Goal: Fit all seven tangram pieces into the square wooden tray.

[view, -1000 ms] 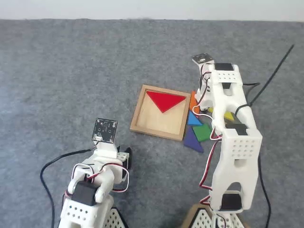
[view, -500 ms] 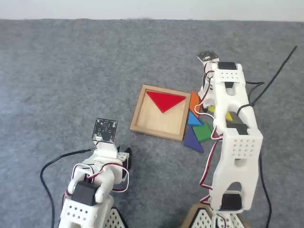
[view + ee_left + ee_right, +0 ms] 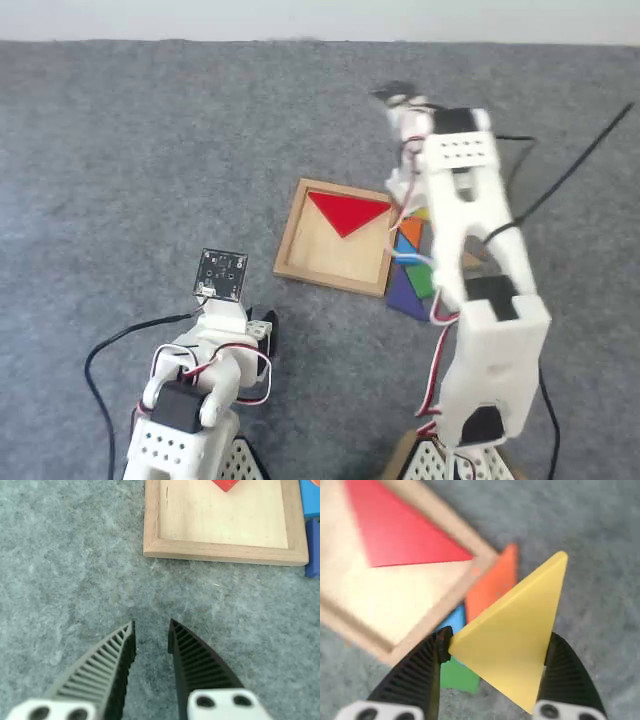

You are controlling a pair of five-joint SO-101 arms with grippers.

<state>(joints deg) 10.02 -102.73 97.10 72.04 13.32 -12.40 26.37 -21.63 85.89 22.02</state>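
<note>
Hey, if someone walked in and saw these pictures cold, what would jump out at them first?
The big yellow triangle gripped in the right tool, held over the loose pieces beside the wooden tray. Next comes the red triangle, lying alone inside that tray, while an orange piece and a green piece sit on the grey carpet just outside it.

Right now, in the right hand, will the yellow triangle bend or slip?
The yellow triangle is probably stiff: its thick edges look straight. It may pivot, since the right hand pinches only its edges.
</note>
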